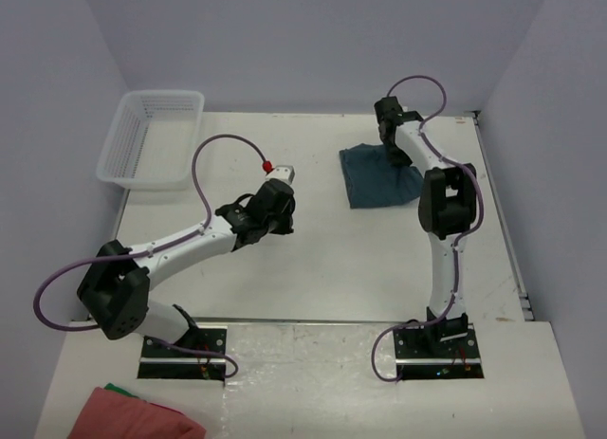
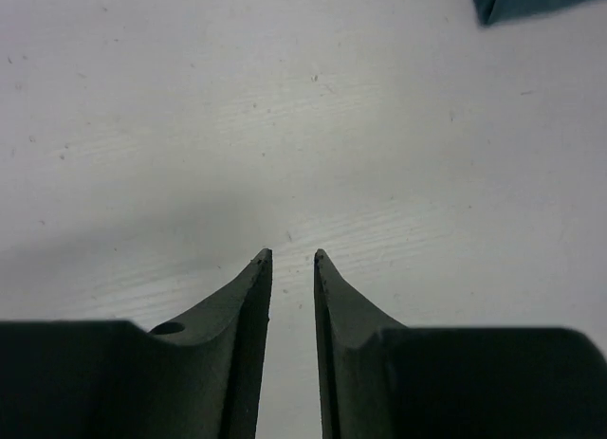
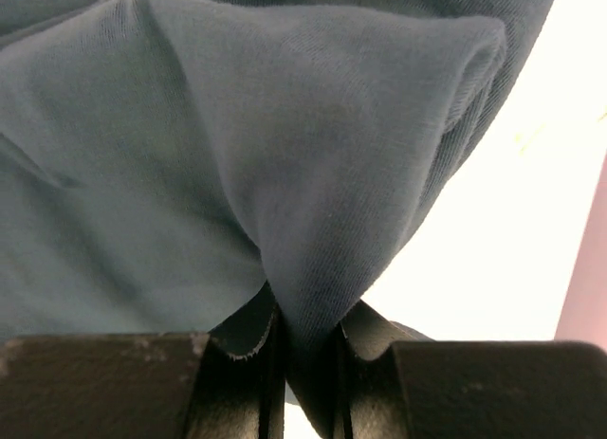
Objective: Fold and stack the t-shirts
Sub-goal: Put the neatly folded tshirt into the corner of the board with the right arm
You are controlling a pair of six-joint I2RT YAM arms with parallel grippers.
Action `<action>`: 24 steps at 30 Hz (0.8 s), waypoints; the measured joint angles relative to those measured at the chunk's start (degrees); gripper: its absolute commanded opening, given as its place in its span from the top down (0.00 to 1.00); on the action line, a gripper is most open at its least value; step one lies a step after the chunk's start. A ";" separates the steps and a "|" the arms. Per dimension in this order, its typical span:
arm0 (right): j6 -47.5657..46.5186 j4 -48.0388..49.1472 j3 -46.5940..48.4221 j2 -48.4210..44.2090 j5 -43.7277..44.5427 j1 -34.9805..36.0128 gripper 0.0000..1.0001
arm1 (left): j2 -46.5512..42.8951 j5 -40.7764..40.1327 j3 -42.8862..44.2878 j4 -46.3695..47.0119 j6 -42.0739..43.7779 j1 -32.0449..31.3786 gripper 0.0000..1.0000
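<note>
Currently t-shirts: I count one point(image 1: 375, 176), dark teal-blue, plain, folded to a rough rectangle, far right on the surface point(image 1: 313, 259).
Right tool point(image 3: 305, 330): clamped on a pinched ridge of its fabric.
Left tool point(image 2: 292, 259): slightly apart, holding nothing, above the surface.
Others: one white basket point(image 1: 114, 145), one pink-red cloth point(image 1: 137, 415).

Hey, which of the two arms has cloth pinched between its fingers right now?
The right gripper: its fingers are shut on a fold of the teal t-shirt. The left gripper has its fingers slightly apart over bare table, holding nothing.
</note>
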 measured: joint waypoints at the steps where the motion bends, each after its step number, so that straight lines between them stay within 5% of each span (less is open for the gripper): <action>1: -1.11 -0.22 2.01 1.09 0.33 -1.09 1.00 | -0.22 0.15 -0.55 0.04 -0.07 -0.24 0.74; 12: -11.52 -2.21 22.49 11.82 1.38 -8.24 1.00 | -5.03 2.71 -3.65 -1.49 -0.07 -1.70 0.74; 24: -15.89 -1.55 26.14 13.70 1.11 -13.29 1.00 | -5.64 4.00 -3.65 -3.04 0.20 -1.77 0.74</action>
